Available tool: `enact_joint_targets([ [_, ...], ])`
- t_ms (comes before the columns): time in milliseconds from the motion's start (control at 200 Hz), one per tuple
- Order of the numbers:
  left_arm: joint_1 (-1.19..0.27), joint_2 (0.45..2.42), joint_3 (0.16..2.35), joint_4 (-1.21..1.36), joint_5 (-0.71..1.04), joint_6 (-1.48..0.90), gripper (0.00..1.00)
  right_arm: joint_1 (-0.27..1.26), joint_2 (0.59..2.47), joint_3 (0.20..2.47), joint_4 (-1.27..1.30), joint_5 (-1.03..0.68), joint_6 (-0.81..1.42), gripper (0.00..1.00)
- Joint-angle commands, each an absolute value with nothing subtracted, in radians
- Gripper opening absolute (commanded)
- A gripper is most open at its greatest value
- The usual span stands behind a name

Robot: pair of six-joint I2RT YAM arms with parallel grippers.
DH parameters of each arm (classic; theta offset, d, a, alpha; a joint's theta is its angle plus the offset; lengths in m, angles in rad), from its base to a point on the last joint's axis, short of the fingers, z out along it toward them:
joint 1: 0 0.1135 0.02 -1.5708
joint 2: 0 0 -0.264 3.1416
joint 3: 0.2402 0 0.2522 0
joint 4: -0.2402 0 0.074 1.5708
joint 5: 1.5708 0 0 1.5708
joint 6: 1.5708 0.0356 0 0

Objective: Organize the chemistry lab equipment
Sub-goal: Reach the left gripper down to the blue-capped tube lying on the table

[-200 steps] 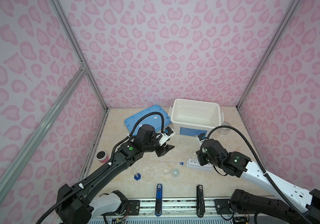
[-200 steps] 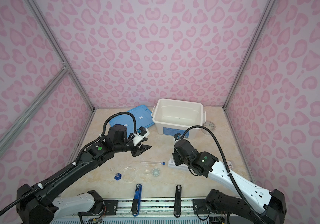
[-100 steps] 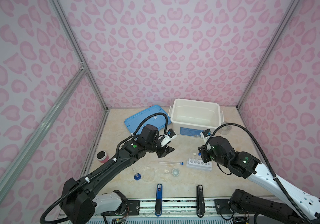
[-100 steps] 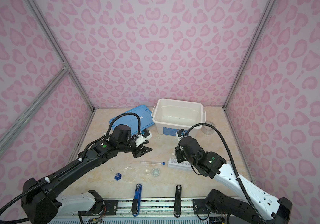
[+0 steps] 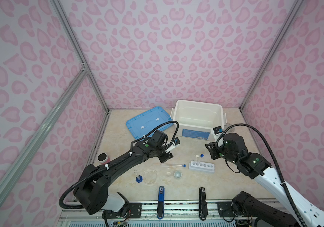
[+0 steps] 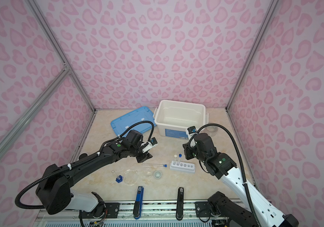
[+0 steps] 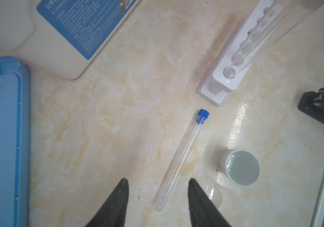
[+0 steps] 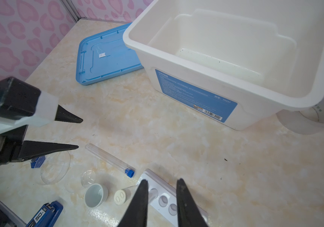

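Note:
A white six-hole rack (image 5: 201, 167) (image 8: 165, 198) holds two upright tubes, one white-capped (image 5: 197, 156) (image 8: 120, 197) and one blue-capped (image 5: 202, 155). My right gripper (image 8: 162, 180) (image 5: 212, 153) hangs open just above and behind the rack, holding nothing. A third tube with a blue cap (image 7: 182, 155) (image 5: 173, 165) lies flat on the table. My left gripper (image 7: 157, 179) (image 5: 166, 158) is open over its closed end, fingers either side, not touching. Nearby sit a small white cup (image 5: 177, 174), a clear round dish (image 5: 149, 176) and a tiny blue-based cylinder (image 5: 138, 177).
An empty white bin (image 5: 198, 104) stands at the back with its blue lid (image 5: 147, 121) beside it. A tape roll (image 8: 314, 118) sits behind the bin's right corner. A pink jar with black lid (image 5: 103, 158) is at the left wall. Blue (image 5: 161, 193) and black (image 5: 202, 193) tools lie at the front edge.
My right gripper has drawn back and up from the rack, so its two standing tubes now show. My left gripper has come well down toward the lying tube.

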State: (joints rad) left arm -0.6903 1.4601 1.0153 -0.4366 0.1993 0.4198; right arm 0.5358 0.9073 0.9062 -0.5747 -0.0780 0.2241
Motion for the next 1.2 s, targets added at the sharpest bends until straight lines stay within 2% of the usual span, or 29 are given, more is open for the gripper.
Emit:
enact_joint_targets([
  [0, -0.699, 1.519, 1.038, -0.467, 0.130, 0.467, 0.51, 0.508, 0.904, 0.890, -0.534, -0.140, 0.204, 0.26],
  [285, -0.733, 1.628, 1.084, -0.524, 0.091, 0.499, 0.49, 0.446, 0.917, 0.867, -0.507, -0.206, 0.190, 0.26],
  [1195, -0.803, 1.720, 1.068, -0.539, 0.045, 0.529, 0.47, 0.435, 0.916, 0.830, -0.483, -0.213, 0.198, 0.26],
])
